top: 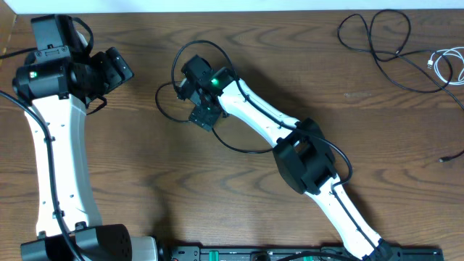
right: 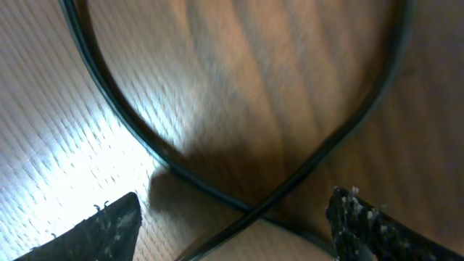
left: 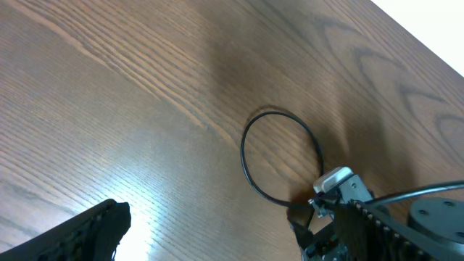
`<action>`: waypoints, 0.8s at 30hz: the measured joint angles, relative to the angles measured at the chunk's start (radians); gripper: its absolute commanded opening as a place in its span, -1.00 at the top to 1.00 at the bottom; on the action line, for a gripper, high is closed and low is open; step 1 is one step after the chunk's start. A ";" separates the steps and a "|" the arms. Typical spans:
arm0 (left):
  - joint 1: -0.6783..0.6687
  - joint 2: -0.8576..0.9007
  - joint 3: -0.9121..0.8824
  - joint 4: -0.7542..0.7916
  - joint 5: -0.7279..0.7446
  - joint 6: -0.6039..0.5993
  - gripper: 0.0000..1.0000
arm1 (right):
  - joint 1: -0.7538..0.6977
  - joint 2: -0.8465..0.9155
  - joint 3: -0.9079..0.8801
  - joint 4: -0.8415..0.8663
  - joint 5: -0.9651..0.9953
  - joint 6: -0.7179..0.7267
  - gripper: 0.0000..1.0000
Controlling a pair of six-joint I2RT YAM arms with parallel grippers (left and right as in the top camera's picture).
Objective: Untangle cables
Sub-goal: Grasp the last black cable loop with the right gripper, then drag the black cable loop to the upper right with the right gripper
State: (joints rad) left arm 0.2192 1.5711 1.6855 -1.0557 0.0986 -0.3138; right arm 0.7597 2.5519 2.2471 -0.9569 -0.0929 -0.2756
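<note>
A long black cable [top: 174, 71] loops on the wooden table around my right gripper [top: 190, 93]. In the right wrist view the gripper [right: 232, 217] is open close over the table, and two strands of that cable [right: 254, 206] cross between its fingertips. My left gripper [top: 116, 69] is open and empty at the far left; in its own view [left: 232, 221] it faces a black cable loop [left: 279, 156] and the right gripper [left: 341, 188]. A second black cable [top: 377, 43] and a short white cable [top: 446, 65] lie at the far right.
The right arm [top: 290, 138] stretches diagonally across the middle of the table. A small black plug end [top: 444, 158] lies near the right edge. A black bar [top: 290, 254] runs along the front edge.
</note>
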 measured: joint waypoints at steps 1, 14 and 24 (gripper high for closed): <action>0.000 0.000 0.000 0.000 0.000 0.000 -0.91 | 0.000 0.000 -0.008 -0.003 -0.001 0.002 -0.37; 0.000 0.000 0.000 0.000 0.000 0.000 -0.92 | 0.002 0.000 -0.017 0.011 -0.021 0.029 0.98; 0.000 0.000 0.000 0.000 0.000 0.000 -0.91 | -0.058 0.000 0.020 -0.138 0.199 0.285 0.98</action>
State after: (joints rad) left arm 0.2192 1.5711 1.6855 -1.0557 0.0982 -0.3138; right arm 0.7017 2.5523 2.2673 -1.0946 0.1062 0.0090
